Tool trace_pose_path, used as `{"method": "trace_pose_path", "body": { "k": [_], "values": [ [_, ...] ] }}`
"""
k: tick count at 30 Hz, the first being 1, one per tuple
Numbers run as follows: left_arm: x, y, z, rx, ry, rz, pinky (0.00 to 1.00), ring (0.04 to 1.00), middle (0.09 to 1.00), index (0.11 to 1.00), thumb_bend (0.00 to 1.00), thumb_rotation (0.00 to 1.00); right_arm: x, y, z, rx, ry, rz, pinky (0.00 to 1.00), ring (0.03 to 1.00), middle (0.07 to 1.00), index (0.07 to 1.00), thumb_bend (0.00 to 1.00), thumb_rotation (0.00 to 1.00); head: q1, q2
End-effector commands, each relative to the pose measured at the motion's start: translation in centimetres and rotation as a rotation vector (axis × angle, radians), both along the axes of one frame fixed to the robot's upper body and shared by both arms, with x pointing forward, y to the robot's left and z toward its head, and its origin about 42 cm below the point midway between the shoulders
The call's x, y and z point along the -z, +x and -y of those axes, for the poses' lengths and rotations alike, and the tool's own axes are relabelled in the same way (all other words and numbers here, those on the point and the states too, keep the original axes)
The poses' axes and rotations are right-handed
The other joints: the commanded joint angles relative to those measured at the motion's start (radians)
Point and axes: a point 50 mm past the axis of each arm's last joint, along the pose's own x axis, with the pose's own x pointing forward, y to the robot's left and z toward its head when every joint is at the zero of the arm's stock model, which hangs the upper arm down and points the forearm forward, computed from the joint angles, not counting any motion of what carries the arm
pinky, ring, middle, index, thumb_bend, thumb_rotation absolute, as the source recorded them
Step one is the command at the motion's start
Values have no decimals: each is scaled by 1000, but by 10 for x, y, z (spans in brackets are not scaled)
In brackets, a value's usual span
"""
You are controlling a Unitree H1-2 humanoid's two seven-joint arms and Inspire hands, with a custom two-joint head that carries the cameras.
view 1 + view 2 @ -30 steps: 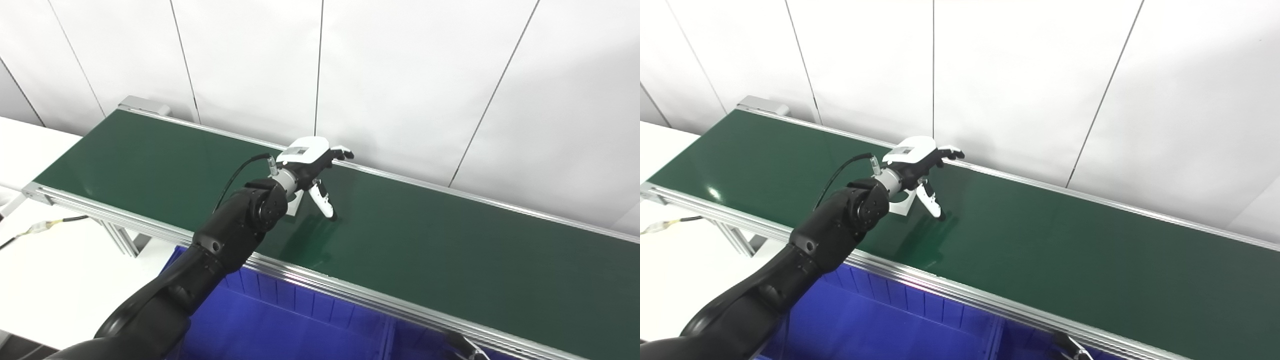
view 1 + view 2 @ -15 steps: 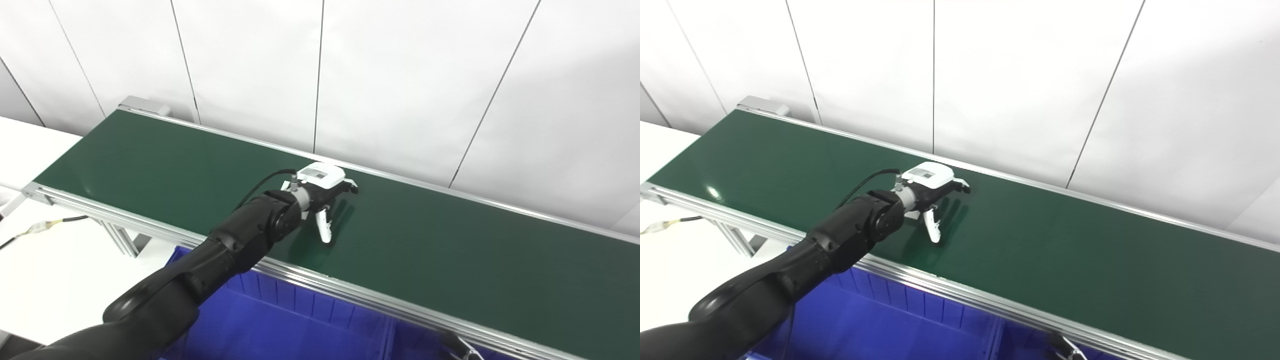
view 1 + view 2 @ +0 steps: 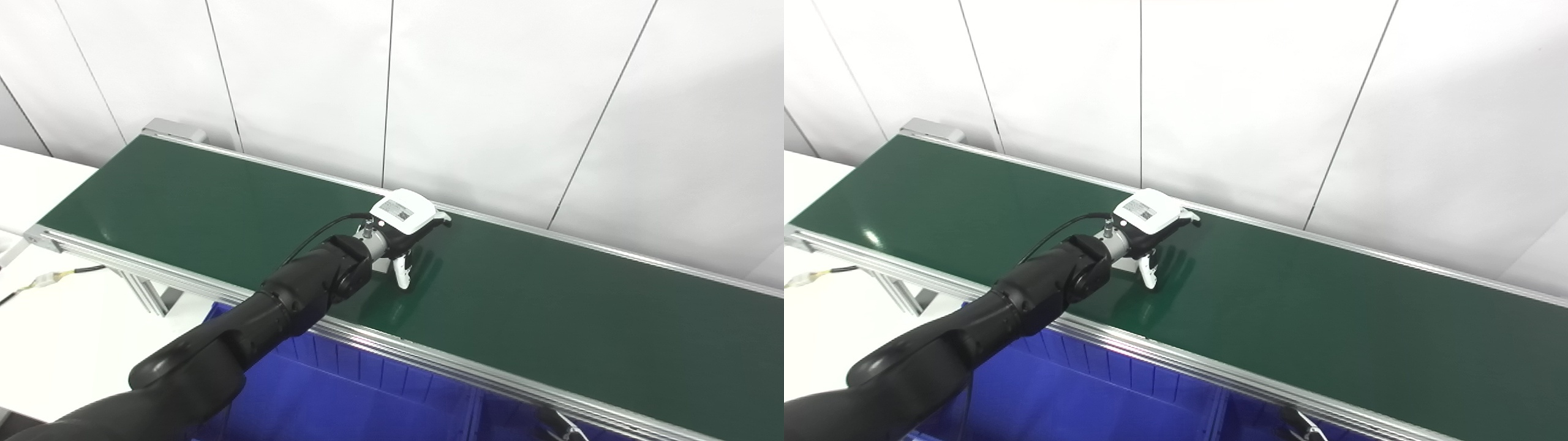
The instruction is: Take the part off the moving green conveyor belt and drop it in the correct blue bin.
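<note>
- Part: not identified with certainty; a small white piece (image 3: 381, 266) sits on the belt under the wrist side of the left hand, just behind the thumb; cannot tell whether it is the part or a piece of the hand itself
- Blue bin (image 3: 367, 398): lower centre of the frame, below the near rail of the conveyor; ribbed inner wall visible; a divider shows toward lower right
- White table (image 3: 61, 331): lower left, beside the bin; a thin cable with a pale connector lies on it at the left edge
- Left arm (image 3: 294, 294): black, enters from lower left, crosses the near rail (image 3: 459, 367) and reaches over the belt; a black cable (image 3: 318, 229) loops above the wrist
- Left hand (image 3: 407, 223): centre of the frame, low over the green conveyor belt (image 3: 551, 306); white back facing up; fingers extended toward the far rail, thumb (image 3: 401, 275) pointing down with its tip at the belt; fingers and thumb apart, nothing seen clasped between them
- White panelled wall (image 3: 490, 92): fills the upper frame behind the belt
</note>
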Motion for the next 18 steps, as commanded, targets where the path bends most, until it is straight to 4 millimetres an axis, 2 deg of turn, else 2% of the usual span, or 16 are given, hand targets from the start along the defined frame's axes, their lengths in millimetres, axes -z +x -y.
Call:
{"method": "trace_pose_path", "body": {
  "k": [1, 18],
  "values": [
    [-31, 14, 3, 35, -19, 114, 838, 866, 873, 840, 1000, 148, -9, 5, -3, -3, 3, 77, 729, 789, 845, 801, 1000, 437, -2, -1],
    [-32, 19, 5, 22, 52, 36, 822, 860, 871, 823, 1000, 168, -10, 3, -5, -8, -4, 80, 730, 787, 847, 798, 1000, 441, -14, 9]
  ]
}}
